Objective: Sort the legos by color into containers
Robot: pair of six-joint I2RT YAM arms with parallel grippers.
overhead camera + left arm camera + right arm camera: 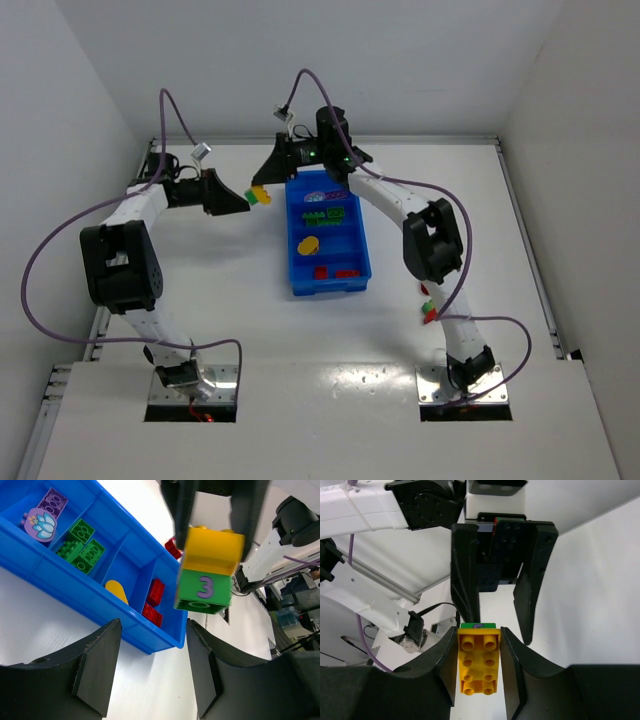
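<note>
My right gripper (pixel 479 636) is shut on a yellow lego (pixel 479 665) that has a green lego (pixel 202 590) marked 3 stuck to it. In the top view this pair (pixel 260 195) hangs just left of the blue tray (pixel 296 240). My left gripper (pixel 154 630) faces it, open and empty, its fingers (pixel 466 575) apart from the pair. The tray's containers hold purple pieces (pixel 47 515), green legos (pixel 82 545), a yellow piece (pixel 117 590) and red legos (pixel 154 600).
A red lego (pixel 172 547) lies on the white table beyond the tray. Small green and red pieces (pixel 429 308) show by the right arm. The walls of the enclosure stand at the left, right and back.
</note>
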